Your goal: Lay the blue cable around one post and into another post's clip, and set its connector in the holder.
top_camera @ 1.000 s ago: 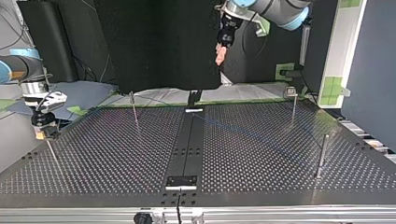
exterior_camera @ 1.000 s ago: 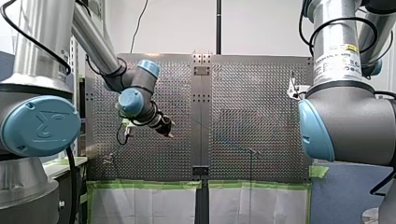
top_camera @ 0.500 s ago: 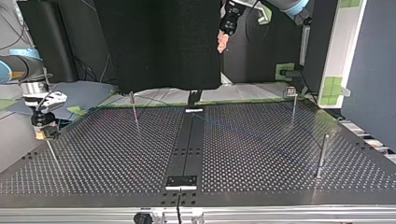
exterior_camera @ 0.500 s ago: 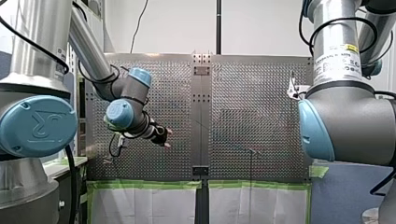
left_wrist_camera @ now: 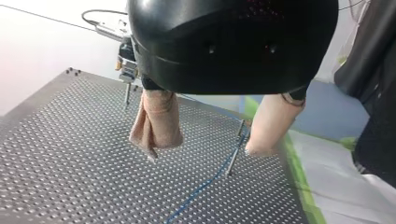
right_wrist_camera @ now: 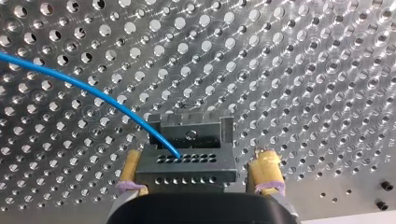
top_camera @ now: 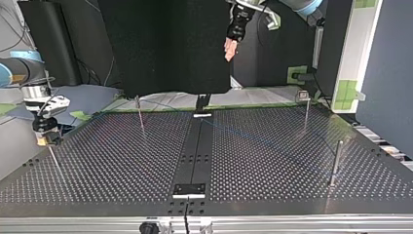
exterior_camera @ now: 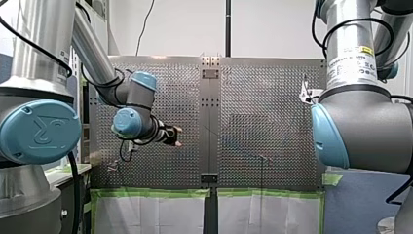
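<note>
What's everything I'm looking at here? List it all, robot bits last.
table: one, silvery, perforated, black strip down its middle.
posts: four, thin, metal, upright; three spread over the table, one at the top view's left.
cable: one, blue, lying across the table, ending in the connector.
connector: one, grey, holed, on the cable's end.
tape: green, along the table's edge.
curtain: one, black, behind the table in the top view.
my left gripper: black, beige pads, open, empty, above the table.
my right gripper: yellow pads either side of the connector, open.
</note>
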{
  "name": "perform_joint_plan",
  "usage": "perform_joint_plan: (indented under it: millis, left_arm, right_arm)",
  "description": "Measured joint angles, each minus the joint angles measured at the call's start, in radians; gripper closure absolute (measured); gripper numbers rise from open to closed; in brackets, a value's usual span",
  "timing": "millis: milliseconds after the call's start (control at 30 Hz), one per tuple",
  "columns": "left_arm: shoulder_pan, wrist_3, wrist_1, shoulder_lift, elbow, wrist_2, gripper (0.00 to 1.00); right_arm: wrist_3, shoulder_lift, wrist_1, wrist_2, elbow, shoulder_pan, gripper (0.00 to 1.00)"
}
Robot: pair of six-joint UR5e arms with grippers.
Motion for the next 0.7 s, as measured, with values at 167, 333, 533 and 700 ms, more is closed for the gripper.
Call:
perform_joint_plan:
  millis: [167, 333, 533, 700]
  left_arm:
    - [0.000, 0.000, 0.052, 0.000, 0.000, 0.000, 0.00]
    - [0.000, 0.001, 0.096, 0.000, 0.000, -0.001, 0.00]
    - [0.001, 0.000, 0.155, 0.000, -0.003, -0.019, 0.00]
    - [0.002, -0.001, 0.211, 0.000, -0.014, -0.060, 0.00]
  right_arm:
    - [0.000, 0.000, 0.000, 0.000, 0.000, 0.000, 0.00]
    - [0.000, 0.000, 0.000, 0.000, 0.000, 0.000, 0.00]
    - [0.000, 0.000, 0.000, 0.000, 0.000, 0.000, 0.00]
    - [0.000, 0.000, 0.000, 0.000, 0.000, 0.000, 0.00]
